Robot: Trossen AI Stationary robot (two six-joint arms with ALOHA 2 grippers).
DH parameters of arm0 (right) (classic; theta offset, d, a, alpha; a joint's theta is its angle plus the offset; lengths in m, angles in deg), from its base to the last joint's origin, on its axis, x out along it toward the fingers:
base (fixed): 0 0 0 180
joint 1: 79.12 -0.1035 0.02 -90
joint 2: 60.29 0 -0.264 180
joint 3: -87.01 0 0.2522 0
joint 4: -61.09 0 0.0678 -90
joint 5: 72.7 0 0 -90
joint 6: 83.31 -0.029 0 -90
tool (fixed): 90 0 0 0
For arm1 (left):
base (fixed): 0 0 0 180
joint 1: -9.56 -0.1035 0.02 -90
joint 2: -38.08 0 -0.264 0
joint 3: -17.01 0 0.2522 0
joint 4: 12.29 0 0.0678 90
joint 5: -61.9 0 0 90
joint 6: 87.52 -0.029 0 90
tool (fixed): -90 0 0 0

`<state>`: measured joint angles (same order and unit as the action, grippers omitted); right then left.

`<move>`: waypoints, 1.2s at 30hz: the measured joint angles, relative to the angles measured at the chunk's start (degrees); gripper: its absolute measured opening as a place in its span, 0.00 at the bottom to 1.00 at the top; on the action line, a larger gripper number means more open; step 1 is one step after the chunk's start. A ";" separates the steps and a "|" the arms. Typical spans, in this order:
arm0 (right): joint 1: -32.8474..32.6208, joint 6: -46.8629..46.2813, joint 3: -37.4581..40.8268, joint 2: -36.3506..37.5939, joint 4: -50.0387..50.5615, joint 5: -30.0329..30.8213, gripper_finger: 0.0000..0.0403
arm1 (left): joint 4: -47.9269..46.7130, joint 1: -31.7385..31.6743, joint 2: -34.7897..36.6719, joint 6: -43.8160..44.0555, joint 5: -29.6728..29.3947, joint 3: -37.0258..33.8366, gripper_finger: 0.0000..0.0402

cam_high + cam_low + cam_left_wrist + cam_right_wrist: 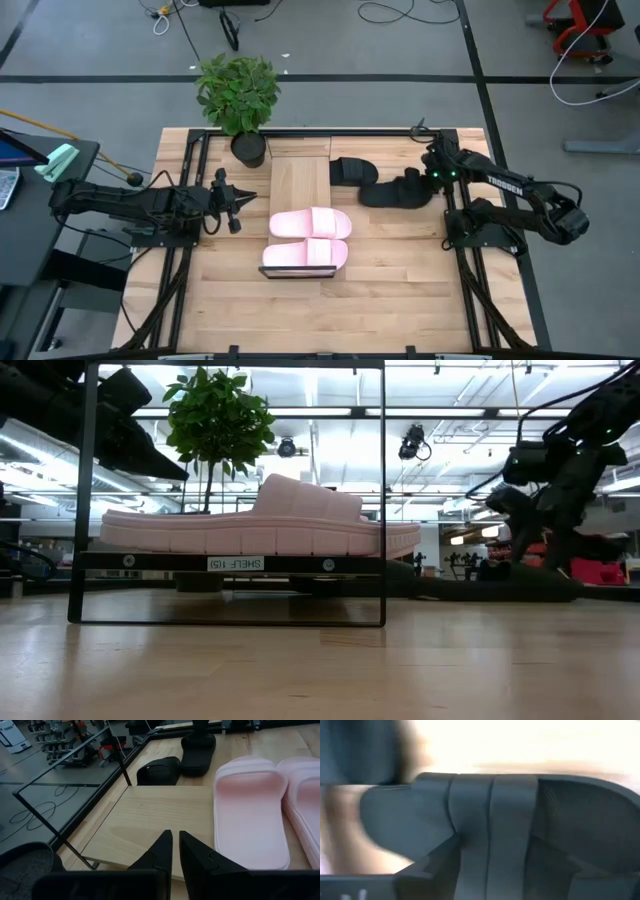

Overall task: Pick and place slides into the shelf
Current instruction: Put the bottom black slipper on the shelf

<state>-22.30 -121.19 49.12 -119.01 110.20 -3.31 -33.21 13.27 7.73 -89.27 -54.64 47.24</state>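
Observation:
The shelf [298,180] is a narrow light-wood board in a black frame, and two pink slides [310,222] [305,253] lie side by side on its near half. One black slide [350,170] lies at the shelf's far right edge. My right gripper [418,180] is at the second black slide [390,192], right of the shelf. My left gripper [235,205] hovers shut just left of the shelf, pointing at its bare board [150,815]. My right gripper [492,855] has the black slide's wide strap [470,820] between its two fingers, one on each side of it, coming from above and from the right. The sole is still on the table.
A potted plant [240,95] stands at the shelf's far left corner. The shelf's thin black frame rises around the board [230,563]. Bare planks lie near the table's near edge. A dark side table with a tablet [20,160] stands left of the table.

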 joint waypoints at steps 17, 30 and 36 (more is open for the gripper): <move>-1.90 4.82 0.12 0.79 -3.64 -0.87 0.28 | 0.02 -0.66 0.00 0.05 0.05 0.00 0.09; -1.86 7.96 -0.01 1.26 -2.60 -1.06 0.02 | 0.02 -0.66 0.01 0.09 0.04 0.00 0.08; -3.64 5.67 -2.29 5.38 3.60 -1.22 0.01 | 0.02 -0.66 0.01 0.80 0.07 0.00 0.07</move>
<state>-25.94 -115.53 46.83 -113.63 113.80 -4.53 -33.19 12.61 7.73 -88.46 -54.58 47.24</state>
